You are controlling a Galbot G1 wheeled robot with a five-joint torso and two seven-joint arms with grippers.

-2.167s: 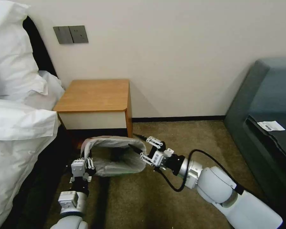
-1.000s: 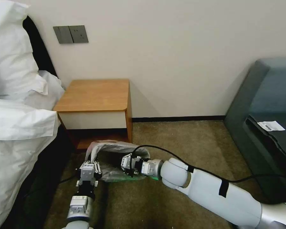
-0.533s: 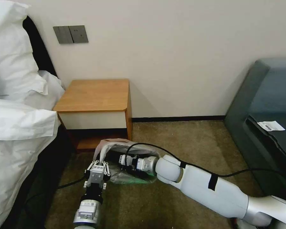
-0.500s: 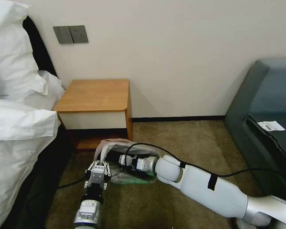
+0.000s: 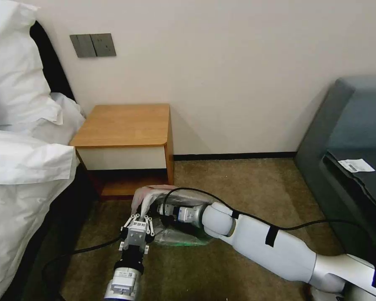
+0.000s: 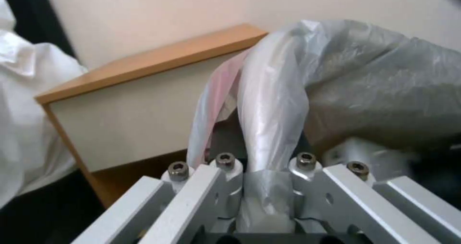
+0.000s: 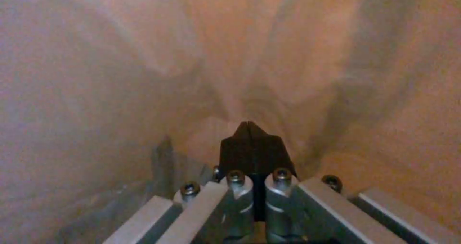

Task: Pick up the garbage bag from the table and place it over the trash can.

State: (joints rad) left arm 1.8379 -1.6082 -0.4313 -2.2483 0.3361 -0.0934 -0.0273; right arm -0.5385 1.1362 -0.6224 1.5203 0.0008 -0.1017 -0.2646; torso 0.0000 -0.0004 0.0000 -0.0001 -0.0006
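Garbage bag [image 5: 161, 196] is hanging in the air in front of the nightstand [image 5: 125, 125], with green showing on the plastic at the near side. Left gripper [image 5: 138, 220] is clamping a bunched fold of the bag's rim at its near-left corner; in the left wrist view the grey plastic with its pink band [image 6: 218, 89] is rising straight out from between the closed fingers [image 6: 225, 165]. Right gripper [image 7: 250, 132] is reaching inside the bag's mouth, fingertips pressed together with no plastic visibly caught between them, bag film surrounding it on every side. White bedding [image 5: 21, 159] is lying left of the nightstand.
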